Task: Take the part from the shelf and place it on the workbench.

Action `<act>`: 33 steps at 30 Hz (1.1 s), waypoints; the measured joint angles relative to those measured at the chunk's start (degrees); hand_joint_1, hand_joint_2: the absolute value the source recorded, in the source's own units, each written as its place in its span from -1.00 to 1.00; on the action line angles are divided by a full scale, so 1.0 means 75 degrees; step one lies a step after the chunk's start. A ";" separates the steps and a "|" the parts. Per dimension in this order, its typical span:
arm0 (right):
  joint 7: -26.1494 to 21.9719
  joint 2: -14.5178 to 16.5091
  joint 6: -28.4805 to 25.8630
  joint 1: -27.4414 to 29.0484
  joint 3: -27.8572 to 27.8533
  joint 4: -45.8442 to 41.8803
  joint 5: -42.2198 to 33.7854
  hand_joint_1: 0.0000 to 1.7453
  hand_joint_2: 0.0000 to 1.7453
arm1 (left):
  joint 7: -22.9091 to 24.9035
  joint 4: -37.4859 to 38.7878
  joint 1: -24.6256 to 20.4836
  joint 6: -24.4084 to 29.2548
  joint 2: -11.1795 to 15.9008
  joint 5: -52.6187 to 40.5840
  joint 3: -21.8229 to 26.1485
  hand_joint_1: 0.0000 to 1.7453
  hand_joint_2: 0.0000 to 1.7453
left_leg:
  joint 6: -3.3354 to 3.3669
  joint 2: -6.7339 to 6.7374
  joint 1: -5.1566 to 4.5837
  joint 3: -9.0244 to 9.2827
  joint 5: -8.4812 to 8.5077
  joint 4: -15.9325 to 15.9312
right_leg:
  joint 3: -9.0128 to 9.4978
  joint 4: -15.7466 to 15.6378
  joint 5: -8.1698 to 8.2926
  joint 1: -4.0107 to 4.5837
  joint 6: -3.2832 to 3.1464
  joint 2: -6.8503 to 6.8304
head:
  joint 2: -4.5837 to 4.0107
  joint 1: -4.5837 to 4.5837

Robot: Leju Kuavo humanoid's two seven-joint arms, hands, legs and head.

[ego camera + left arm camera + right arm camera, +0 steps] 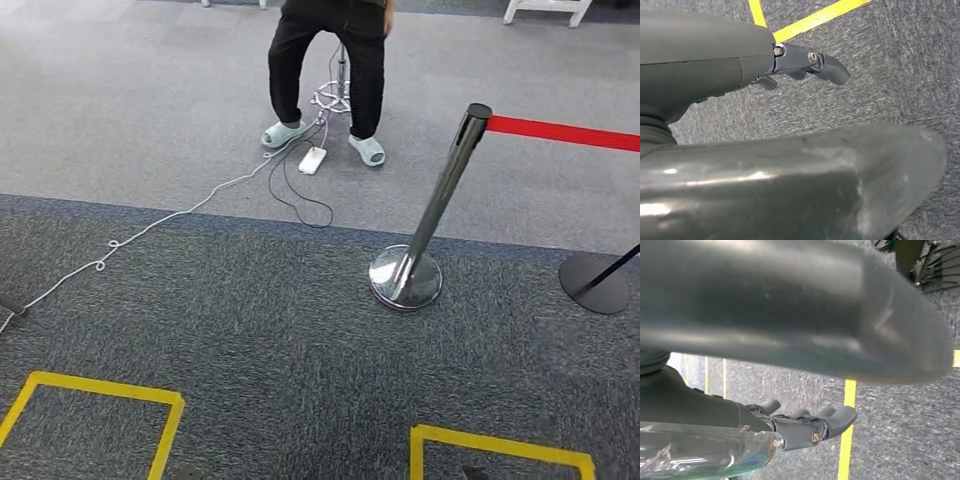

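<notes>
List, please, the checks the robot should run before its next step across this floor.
1. Left hand free: ok, fingers stretched out, nothing in it.
2. Right hand holding the part: not ok; the hand is empty.
3. Path ahead clear: not ok; a stanchion and a white cable lie ahead.
4. Person at a safe distance: ok, seated well ahead.

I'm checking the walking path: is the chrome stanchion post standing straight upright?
Yes: the chrome post stands upright on its round base; it only seems to lean in the head view because the camera looks down.
</notes>
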 joint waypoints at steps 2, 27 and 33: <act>-0.0003 0.0007 0.0002 0.0013 0.0001 0.0002 -0.0005 -1.00 -1.00 | 0.0000 0.0000 -0.0011 -0.0005 0.0008 0.0004 0.0000 -1.00 -1.00 | -0.0044 0.0043 0.0008 0.0002 -0.0022 0.0027 | -0.0022 -0.0022 0.0007 -0.0003 -0.0063 0.0124 | 0.0000 -0.0013; -0.0004 0.0025 0.0099 0.0008 0.0017 0.0004 0.0195 -1.00 -1.00 | 0.0061 0.0012 -0.0054 -0.0055 0.0050 -0.0028 -0.0006 -1.00 -1.00 | 0.0053 -0.0290 0.0107 -0.0166 0.0022 0.0105 | -0.0801 0.1447 -0.0388 -0.0032 0.0016 0.0401 | 0.0000 0.0021; 0.0023 0.0023 0.0101 0.0001 0.0059 0.0004 0.0227 -1.00 -1.00 | 0.0100 0.0012 -0.0071 -0.0140 0.0045 -0.0025 -0.0006 -1.00 -1.00 | -0.0097 -0.0138 0.0069 -0.0153 -0.0022 0.0130 | -0.0038 0.0017 -0.0027 0.0058 -0.0134 0.0265 | 0.0000 -0.0003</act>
